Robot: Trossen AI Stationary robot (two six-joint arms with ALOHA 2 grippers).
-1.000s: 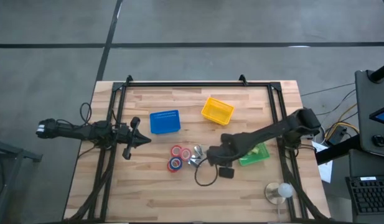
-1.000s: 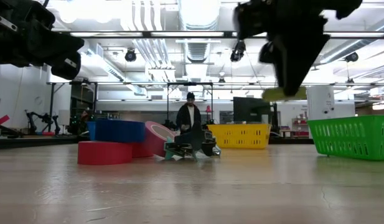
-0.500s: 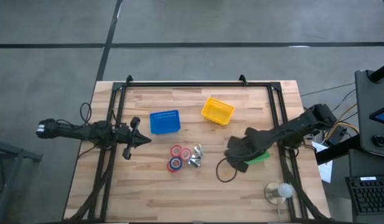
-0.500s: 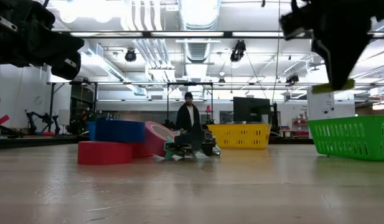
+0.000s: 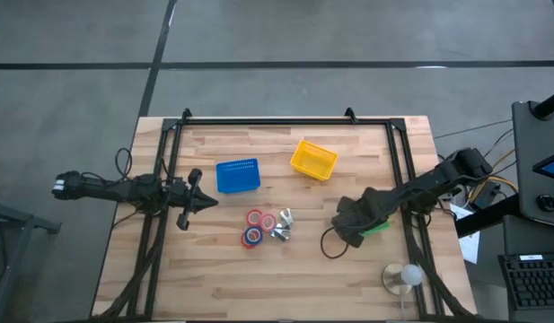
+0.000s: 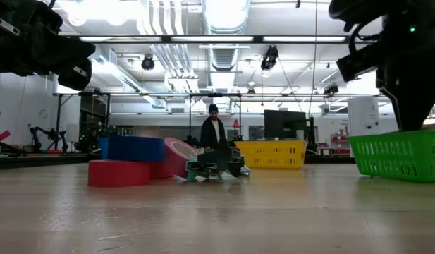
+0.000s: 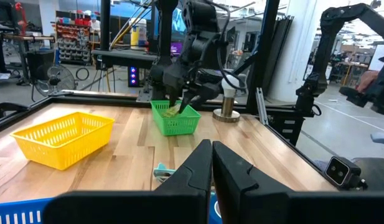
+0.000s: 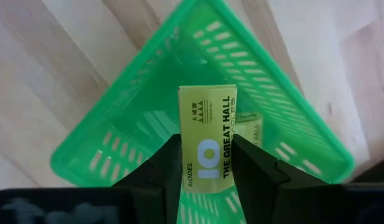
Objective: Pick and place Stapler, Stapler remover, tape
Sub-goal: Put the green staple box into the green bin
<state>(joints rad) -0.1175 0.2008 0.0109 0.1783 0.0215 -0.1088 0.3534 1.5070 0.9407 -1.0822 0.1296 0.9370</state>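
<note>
My right gripper [image 5: 353, 221] [image 8: 207, 171] hangs over the green basket [image 8: 111, 149] [image 5: 377, 224] at the table's right side, shut on a yellow-green stapler [image 8: 207, 134] printed "10 THE GREAT HALL". In the low view the basket [image 6: 397, 155] hides its fingers. Four tape rolls [image 5: 256, 227] [image 6: 118, 171] lie at the table's middle, three flat and one leaning. Silvery staple removers [image 5: 282, 224] [image 6: 214, 169] sit beside them. My left gripper [image 5: 201, 203] [image 7: 211, 163] waits shut, above the table's left side. My right gripper pinches the stapler between its two fingers [image 8: 167, 165], one on each long side [image 8: 187, 155]. The fingers come from above, pointing down. The stapler stands on end within the basket's rim; whether its lower end touches the basket floor I cannot tell.
A blue basket [image 5: 237, 175] and a yellow basket [image 5: 313, 159] stand toward the far edge. A black cable loop [image 5: 330, 244] lies near the right gripper, and a white ball on a metal stand [image 5: 403, 276] sits at the near right corner. A person stands in the room beyond [image 6: 213, 132].
My right gripper has carried the stapler from beside the staple removers toward the table's right edge and then down, until it dropped behind the green basket's wall in the low view. Tape rolls and removers have stayed put.
</note>
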